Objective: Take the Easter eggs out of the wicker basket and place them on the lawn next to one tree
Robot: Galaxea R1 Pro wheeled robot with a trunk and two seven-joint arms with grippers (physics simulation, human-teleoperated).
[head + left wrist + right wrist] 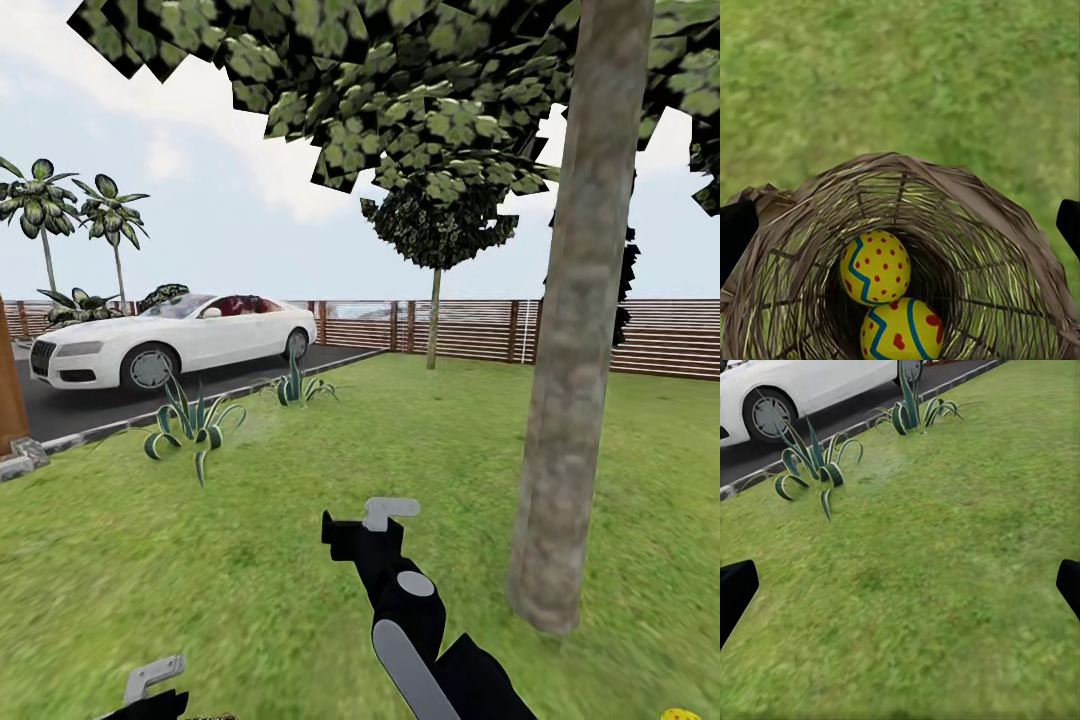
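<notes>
Head view. Thick grey-brown tree (578, 330) rising from the lawn (250, 560) at right, with the right gripper (375, 520) raised over open grass just beside the trunk base. Left gripper (152, 685) at the lower edge; finger spread not readable from here for either hand. Speck of yellow (683, 714) at the lower right corner, possibly an egg near the tree, too cropped to confirm. White car (170, 338) on the driveway (100, 400) and slat fence (480, 325) behind.

Left wrist view. Wicker basket (967, 195) directly below the left gripper, with two Easter eggs (875, 266) in its hollow, one touching the other. Dark fingertips (736, 229) at both edges of the frame, spread wide and empty, flanking the basket rim rather than either egg. Eggs between the fingers and beyond the tips, apart from them.

Right wrist view. Right fingertips (735, 589) likewise wide apart, nothing between them; bare lawn ahead, spiky plants (814, 465) and the car farther off.

Step in hand, as judged: picking the next egg from the basket. Best done by centring on the upper egg, descending straight between the rim walls, and closing across the egg's narrow width, so that the neighbouring egg is not nudged and the twigs are not snagged. Then placing close to the same trunk.
</notes>
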